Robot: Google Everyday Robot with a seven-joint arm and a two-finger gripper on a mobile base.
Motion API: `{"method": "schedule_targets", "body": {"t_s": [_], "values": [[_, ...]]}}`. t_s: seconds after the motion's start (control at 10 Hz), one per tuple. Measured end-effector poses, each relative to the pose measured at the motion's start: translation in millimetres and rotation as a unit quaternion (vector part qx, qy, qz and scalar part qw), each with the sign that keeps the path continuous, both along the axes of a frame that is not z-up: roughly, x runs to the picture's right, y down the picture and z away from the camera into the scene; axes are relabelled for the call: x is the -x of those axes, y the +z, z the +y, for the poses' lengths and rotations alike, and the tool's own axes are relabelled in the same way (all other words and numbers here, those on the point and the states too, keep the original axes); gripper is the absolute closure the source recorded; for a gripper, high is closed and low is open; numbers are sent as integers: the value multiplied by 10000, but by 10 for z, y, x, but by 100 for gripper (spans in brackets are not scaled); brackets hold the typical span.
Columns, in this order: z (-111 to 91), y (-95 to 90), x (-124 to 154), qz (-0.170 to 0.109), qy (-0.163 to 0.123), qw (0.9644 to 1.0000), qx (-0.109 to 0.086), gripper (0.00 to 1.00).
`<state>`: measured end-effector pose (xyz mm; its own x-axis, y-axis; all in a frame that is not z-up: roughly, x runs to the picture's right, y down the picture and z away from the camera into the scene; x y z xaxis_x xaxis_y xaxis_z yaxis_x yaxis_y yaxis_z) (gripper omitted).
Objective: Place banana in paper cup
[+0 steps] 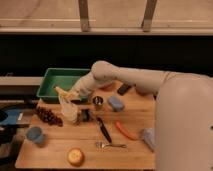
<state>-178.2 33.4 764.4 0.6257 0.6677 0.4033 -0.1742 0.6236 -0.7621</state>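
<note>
My gripper (76, 95) hangs at the end of the white arm that reaches in from the right, just in front of the green tray (52, 75). It is shut on the pale yellow banana (62, 92), whose peel strips hang down toward the cream-white paper cup (70, 114). The cup stands upright on the wooden table directly below the banana and the gripper. The banana's lower strips overlap the cup's rim; I cannot tell whether they are inside it.
A small metal cup (98, 102) and a blue sponge (116, 103) sit right of the paper cup. Dark grapes (47, 116) and a blue cup (34, 134) lie left. A round yellow-orange fruit (75, 156), a fork (111, 145), a black-handled tool (104, 130) and an orange stick (125, 131) lie in front.
</note>
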Motion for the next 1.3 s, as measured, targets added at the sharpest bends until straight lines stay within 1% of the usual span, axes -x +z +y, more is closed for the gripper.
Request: {"method": "schedule_targets", "body": {"t_s": [0.4,0.6,0.9,1.1,1.2,1.3], "values": [[145,184,16,-22,29,9997,231,100],[187,263,-5,-6,64,9995,316,100],[312,410,13,-28,88,9987,510,100],[379,447,20,-68,96,9982,593,99],[408,443,10,-85,101,9980,617,93],[445,420,-9,-109,104,9979,632,82]]}}
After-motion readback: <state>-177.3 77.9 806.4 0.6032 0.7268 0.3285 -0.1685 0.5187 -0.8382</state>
